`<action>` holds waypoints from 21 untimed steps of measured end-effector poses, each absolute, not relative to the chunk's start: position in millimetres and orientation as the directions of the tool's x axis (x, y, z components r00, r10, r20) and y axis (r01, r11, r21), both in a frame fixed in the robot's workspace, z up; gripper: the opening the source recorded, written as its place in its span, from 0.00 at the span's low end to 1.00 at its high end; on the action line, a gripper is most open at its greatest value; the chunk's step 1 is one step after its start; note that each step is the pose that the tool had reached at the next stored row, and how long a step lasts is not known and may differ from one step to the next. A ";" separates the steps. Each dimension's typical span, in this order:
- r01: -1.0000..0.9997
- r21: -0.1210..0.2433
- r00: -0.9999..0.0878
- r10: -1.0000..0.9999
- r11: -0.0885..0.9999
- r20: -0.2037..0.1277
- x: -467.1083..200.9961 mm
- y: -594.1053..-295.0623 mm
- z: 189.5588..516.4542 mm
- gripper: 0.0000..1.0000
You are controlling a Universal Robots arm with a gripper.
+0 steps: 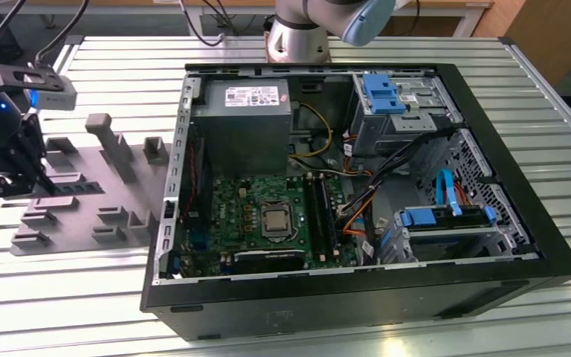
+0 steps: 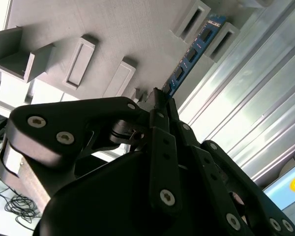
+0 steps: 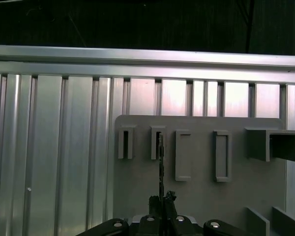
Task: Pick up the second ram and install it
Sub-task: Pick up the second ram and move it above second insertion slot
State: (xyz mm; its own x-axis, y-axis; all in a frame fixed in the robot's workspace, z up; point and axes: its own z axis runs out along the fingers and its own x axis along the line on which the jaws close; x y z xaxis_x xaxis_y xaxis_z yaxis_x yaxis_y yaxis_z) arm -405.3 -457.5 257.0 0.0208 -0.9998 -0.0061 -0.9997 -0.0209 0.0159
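Exterior view's left: the gripper (image 1: 13, 175) stands low over the grey holder plate (image 1: 87, 201), on the slatted aluminium table (image 1: 117, 59).

The second ram (image 2: 192, 53) is held above that plate, its far end clear of the grey holder blocks (image 3: 158, 143). In both wrist views the fingers are drawn narrow around the stick's near end; they pinch it.

Judgement: the stick lies centred between the fingers (image 3: 162, 199), as it should. It is already out of its holder block.

Further right, well apart, the open computer case (image 1: 523, 245) lies flat, its black memory slots (image 1: 317, 212) exposed on the motherboard (image 1: 236, 216).
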 end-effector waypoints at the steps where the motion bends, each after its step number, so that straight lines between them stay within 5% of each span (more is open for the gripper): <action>1: -1.000 0.016 0.021 -1.000 -0.021 -0.006 -405.4 -457.5 257.2 0.14; 21: -1.000 0.016 0.021 -1.000 -0.021 -0.006 -405.3 -457.5 262.5 0.14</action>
State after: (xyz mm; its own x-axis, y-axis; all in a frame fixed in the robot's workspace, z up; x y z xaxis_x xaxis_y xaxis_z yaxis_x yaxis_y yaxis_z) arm -405.3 -457.5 262.5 0.0208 -0.9998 -0.0061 -0.9997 -0.0209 0.0159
